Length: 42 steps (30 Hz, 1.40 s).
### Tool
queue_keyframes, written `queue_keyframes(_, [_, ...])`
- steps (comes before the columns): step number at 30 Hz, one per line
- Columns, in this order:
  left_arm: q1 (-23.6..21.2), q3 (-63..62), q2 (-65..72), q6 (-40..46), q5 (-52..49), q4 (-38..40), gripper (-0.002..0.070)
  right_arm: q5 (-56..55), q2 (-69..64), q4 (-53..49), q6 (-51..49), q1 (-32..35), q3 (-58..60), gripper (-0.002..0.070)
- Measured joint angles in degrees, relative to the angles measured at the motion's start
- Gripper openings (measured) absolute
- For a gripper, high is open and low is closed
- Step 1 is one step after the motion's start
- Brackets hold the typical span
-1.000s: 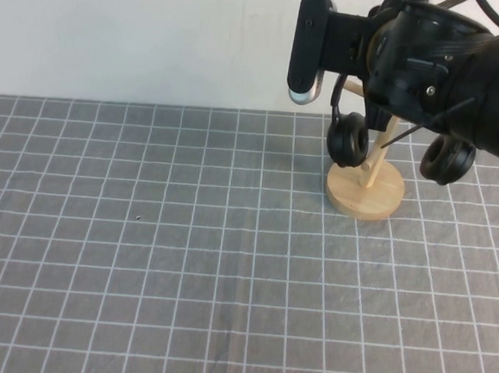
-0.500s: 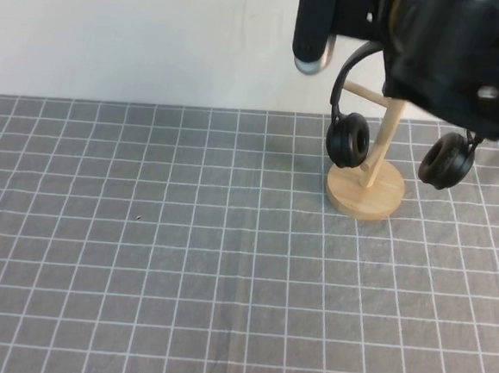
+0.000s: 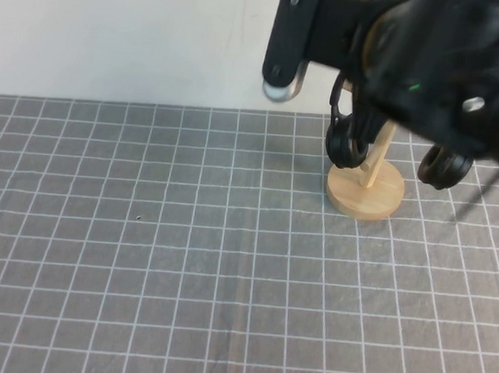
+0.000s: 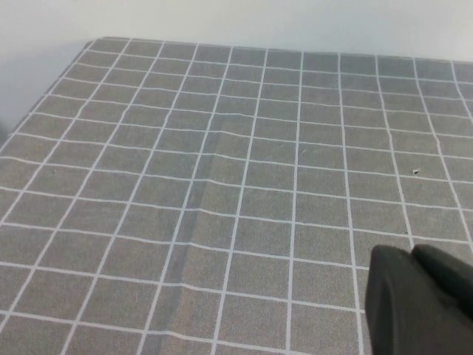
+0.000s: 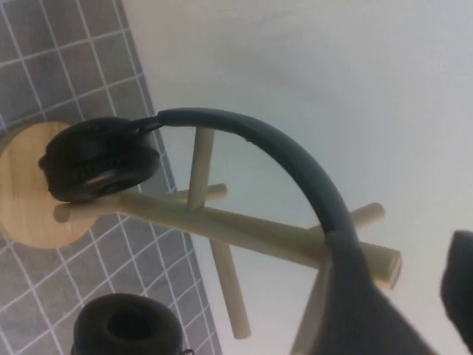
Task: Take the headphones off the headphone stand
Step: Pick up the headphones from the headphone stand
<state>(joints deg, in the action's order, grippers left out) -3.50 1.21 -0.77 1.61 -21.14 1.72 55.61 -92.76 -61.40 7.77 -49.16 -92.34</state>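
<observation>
High view shows the right arm reaching in from the upper right side, and its body covers the top of the headphone stand, which stands at the far right part of the counter, near the wall. The headphones hang on this stand, with one ear cup on the left of the slanted pole and the other ear cup on its right, both above the round base and not touching the counter. From the right wrist view, the headband arches over a wooden peg and runs down to the right gripper. The jaws look apart there (pale wall shows in the gap between the two dark fingers), and the headband lies along one finger without being pinched, so I judge that nothing is held at this moment. The left gripper is far from the work, low over bare counter in its own wrist view, and it is closed. The step in hand seems to be the taking hold of the headband, with the headphones still hung on the stand. The next move probably calls for closing the open jaws on the thin band, carefully, because the fingers could catch on it or tip the stand.
</observation>
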Motion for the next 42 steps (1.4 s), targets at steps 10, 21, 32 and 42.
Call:
queue_keyframes(10, [0.0, 0.0, 0.0, 0.0, 0.0, 0.0, -0.0004, -1.89, -5.44, -6.07, -2.33, 5.06, 0.0, 0.0484])
queue_keyframes(21, [0.0, 0.0, 0.0, 0.0, 0.0, 0.0, -0.0004, -7.5, -7.87, -10.42, -2.22, 7.73, 0.0, 0.0484])
queue_keyframes(32, [0.0, 0.0, 0.0, 0.0, 0.0, 0.0, -0.0004, -8.18, -10.43, -11.51, -2.73, 10.48, 0.0, 0.0361])
queue_keyframes(42, [0.0, 0.0, 0.0, 0.0, 0.0, 0.0, -0.0004, -7.46, -10.43, -13.3, -5.6, 10.52, 0.0, -0.0007])
